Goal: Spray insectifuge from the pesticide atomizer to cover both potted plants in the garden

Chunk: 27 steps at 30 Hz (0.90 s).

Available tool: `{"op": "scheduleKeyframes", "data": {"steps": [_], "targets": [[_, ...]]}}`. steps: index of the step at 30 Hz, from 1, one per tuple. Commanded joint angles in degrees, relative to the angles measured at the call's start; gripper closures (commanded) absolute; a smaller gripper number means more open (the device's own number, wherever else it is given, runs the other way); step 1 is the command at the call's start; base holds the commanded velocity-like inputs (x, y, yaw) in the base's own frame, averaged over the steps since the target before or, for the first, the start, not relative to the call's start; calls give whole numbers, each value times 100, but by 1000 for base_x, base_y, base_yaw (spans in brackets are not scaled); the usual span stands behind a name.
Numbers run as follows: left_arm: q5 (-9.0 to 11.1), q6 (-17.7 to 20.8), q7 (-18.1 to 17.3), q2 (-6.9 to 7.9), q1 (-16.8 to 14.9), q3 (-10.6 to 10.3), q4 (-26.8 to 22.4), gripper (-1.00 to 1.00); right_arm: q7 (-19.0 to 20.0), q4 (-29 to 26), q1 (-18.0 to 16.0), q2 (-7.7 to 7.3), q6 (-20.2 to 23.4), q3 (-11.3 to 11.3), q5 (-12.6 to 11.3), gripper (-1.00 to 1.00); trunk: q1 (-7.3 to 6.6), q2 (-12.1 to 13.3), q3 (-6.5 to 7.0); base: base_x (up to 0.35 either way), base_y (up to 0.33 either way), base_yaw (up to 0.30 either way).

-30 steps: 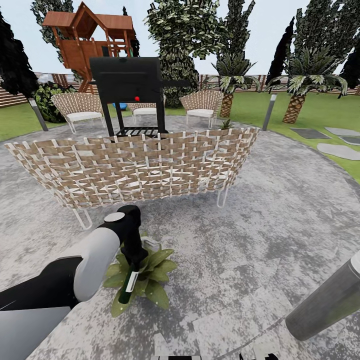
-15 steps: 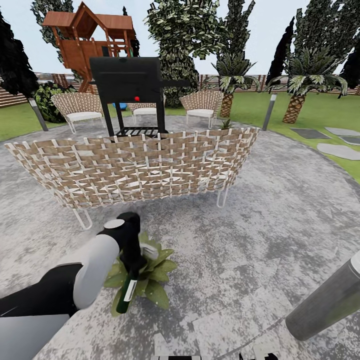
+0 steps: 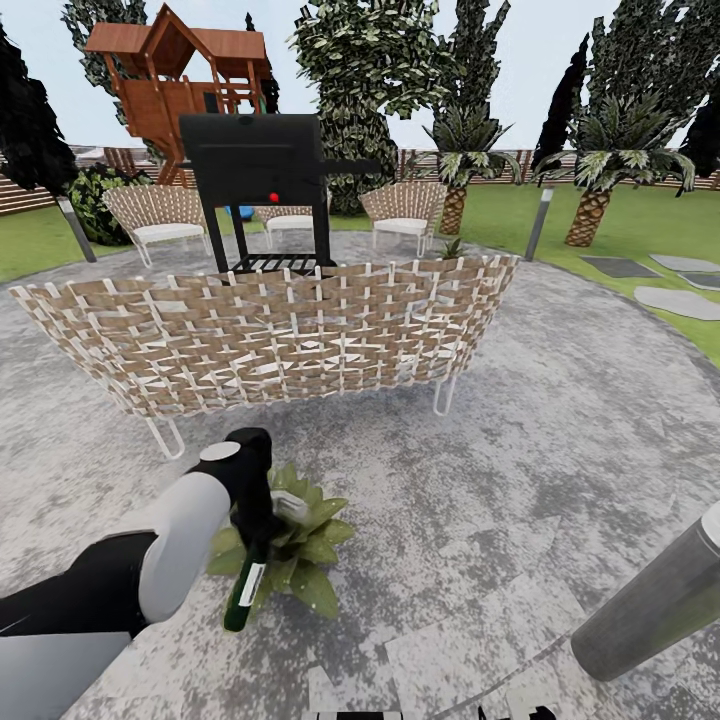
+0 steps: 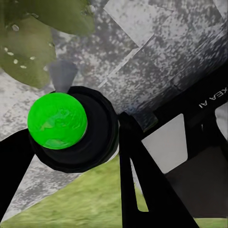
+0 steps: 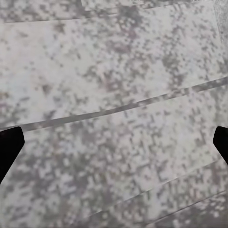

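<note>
My left gripper (image 3: 262,522) is shut on the pesticide atomizer (image 3: 245,590), a slim dark green bottle with a white label that hangs tilted, base down. It hovers over the near-left leaves of a potted plant (image 3: 300,560), a low rosette of speckled green leaves on the stone patio. In the left wrist view the bottle (image 4: 58,121) is seen end-on between the dark fingers (image 4: 142,180), with leaves (image 4: 28,47) beyond it. A second small leafy plant (image 3: 452,246) stands past the wicker sofa. In the right wrist view my right gripper (image 5: 114,142) is open over bare paving.
A long wicker sofa (image 3: 270,335) stands across the round grey patio (image 3: 560,420) just beyond the plant. Behind it are a black grill (image 3: 262,170), wicker chairs (image 3: 402,212), palms and lawn. A grey bollard post is at the lower right.
My left gripper has moved a little down and to the left in the head view with the atomizer, which now tilts more over the plant's near-left leaves.
</note>
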Motion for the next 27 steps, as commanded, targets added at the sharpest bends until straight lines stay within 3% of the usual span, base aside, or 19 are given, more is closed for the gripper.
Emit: {"op": "scheduleKeyframes", "data": {"steps": [1, 8, 13, 27], "targets": [[-55, 60, -46, 6, -3, 38, -84, 100, -44, 4, -3, 0, -4, 43, 19, -100, -1, -2, -5, 0, 0, 0], [-46, 60, -46, -64, 40, 57, -189, 100, -44, 6, -1, 0, -3, 43, 19, -100, -1, -2, -5, 0, 0, 0], [-34, 74, -46, -297, -5, 66, -190, 100, -44, 5, -1, 0, -3, 43, 19, -100, -1, -2, -5, 0, 0, 0], [-47, 60, -46, -175, 10, 40, -199, 100, -44, 5, -3, 0, -3, 43, 19, -100, -1, -2, -5, 0, 0, 0]]}}
